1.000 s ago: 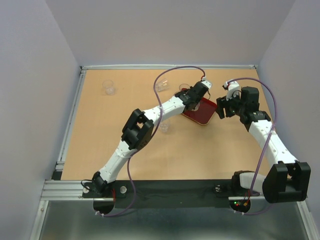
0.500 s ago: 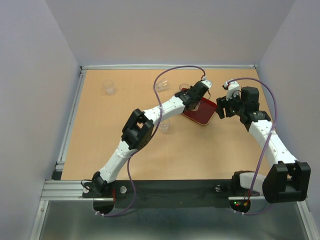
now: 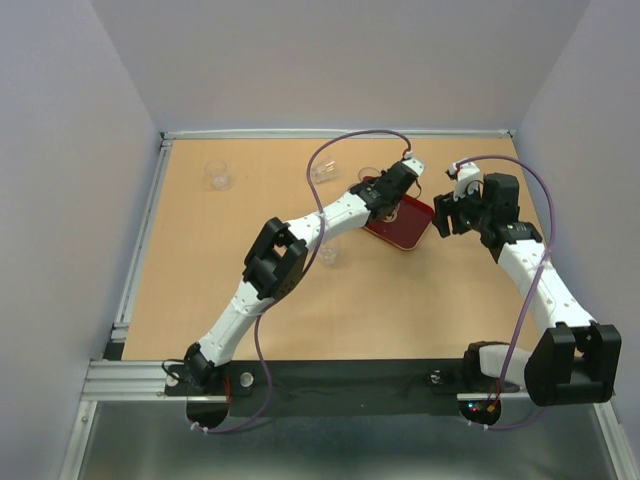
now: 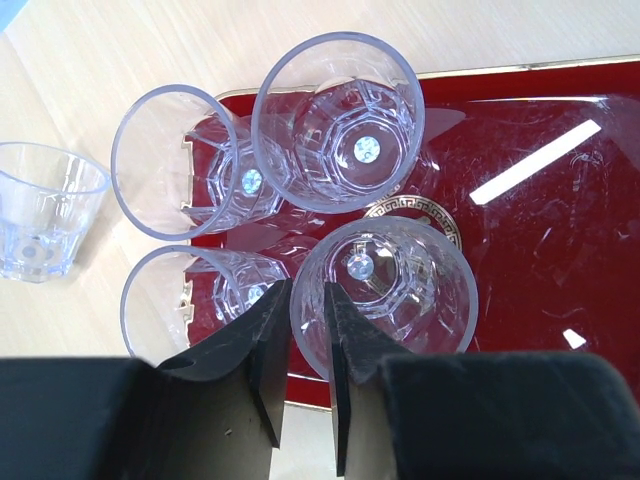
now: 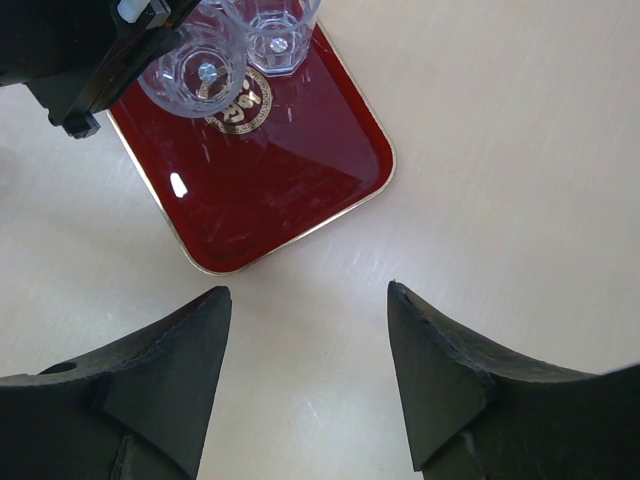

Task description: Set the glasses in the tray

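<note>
The dark red tray (image 4: 540, 230) carries several clear glasses. My left gripper (image 4: 305, 290) is slightly open and opening around the rim wall of the nearest glass (image 4: 400, 290), which is upright over the gold emblem (image 4: 425, 210). Three more glasses stand on the tray beside it, one of them at the far side (image 4: 340, 120). Another glass (image 4: 40, 215) stands on the table just left of the tray. From above, the left gripper (image 3: 393, 197) is over the tray (image 3: 408, 232). My right gripper (image 5: 308, 292) is open and empty above the table, off the tray's near corner (image 5: 270, 180).
Loose glasses stand on the wooden table: one at the far left (image 3: 217, 175), one behind the left arm (image 3: 322, 171) and one under the left forearm (image 3: 328, 252). The left arm reaches diagonally across the table's middle. Walls close in the left, right and back.
</note>
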